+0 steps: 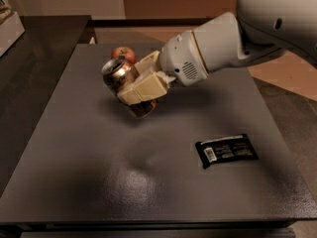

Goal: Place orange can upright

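The orange can (122, 78) is held above the dark grey table (89, 172), tilted with its silver pull-tab end up and to the left. My gripper (139, 86) is shut on the can, its cream fingers (143, 89) clamped across the can's middle. The white arm reaches in from the upper right. The can's lower end hangs well above the table surface at the middle left.
A red apple (124, 53) sits on the table just behind the can. A flat black packet with a barcode (226, 150) lies at the right front. A darker counter (29, 58) runs along the left side.
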Controlling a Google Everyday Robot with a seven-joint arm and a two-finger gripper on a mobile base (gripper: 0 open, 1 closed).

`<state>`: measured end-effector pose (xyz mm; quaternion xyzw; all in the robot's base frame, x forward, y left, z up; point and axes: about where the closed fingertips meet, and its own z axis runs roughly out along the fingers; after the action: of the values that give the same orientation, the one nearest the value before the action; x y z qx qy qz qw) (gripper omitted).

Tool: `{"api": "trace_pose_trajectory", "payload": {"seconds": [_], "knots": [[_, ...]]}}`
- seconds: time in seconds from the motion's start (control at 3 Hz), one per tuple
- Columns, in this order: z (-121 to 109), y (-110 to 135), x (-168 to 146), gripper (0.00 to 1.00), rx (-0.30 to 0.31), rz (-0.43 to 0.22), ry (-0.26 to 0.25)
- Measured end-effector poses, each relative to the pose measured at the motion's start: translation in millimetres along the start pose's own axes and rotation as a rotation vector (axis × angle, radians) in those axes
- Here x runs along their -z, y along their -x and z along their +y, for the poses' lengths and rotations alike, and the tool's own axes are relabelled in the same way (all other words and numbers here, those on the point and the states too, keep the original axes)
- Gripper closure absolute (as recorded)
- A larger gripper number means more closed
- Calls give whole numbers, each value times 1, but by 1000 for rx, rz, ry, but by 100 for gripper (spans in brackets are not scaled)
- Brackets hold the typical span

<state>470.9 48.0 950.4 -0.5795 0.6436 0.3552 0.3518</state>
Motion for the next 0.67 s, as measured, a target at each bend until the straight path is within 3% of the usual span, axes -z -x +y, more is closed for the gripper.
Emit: {"api": "trace_pose_trajectory", "payload": {"seconds": [0.67], "knots": [[-6,-9,1,100,-15,-231,65]]}}
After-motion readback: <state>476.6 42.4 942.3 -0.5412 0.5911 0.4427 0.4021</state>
